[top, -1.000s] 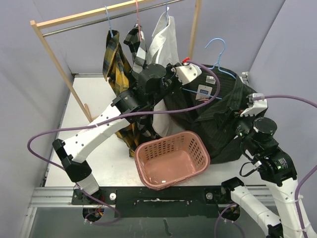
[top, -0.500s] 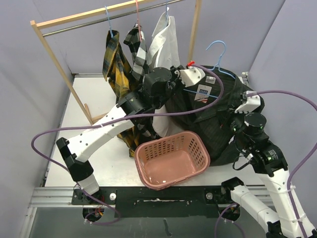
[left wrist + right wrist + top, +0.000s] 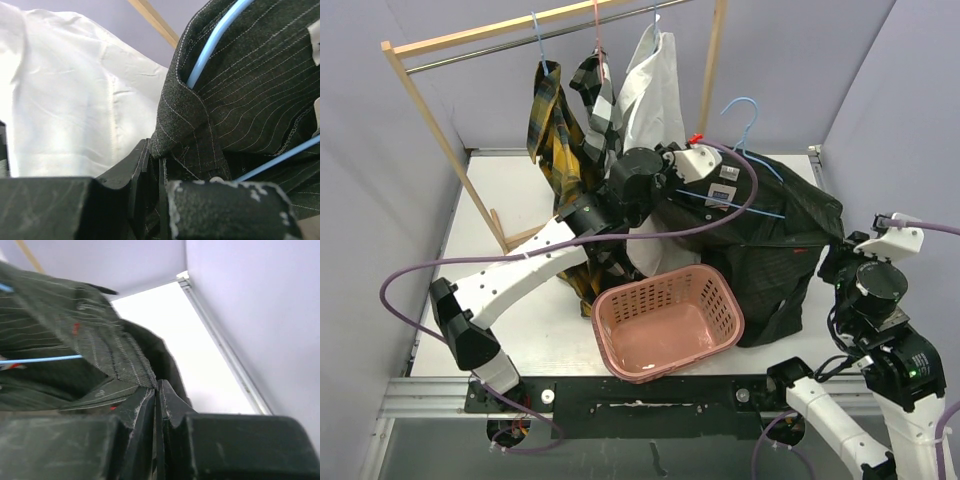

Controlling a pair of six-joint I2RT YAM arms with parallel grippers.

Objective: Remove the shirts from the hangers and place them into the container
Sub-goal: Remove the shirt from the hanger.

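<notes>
Shirt [image 3: 780, 235] in black sits clamped in left end effector [image 3: 158, 161] and right end effector [image 3: 156, 389].

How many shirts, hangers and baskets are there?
Shirts: 4, yellow plaid shirt, checked shirt, white shirt, black shirt
Hangers: 4, 3 blue hangers, 1 pink hanger
Baskets: 1, pink basket
Total: 9
</notes>
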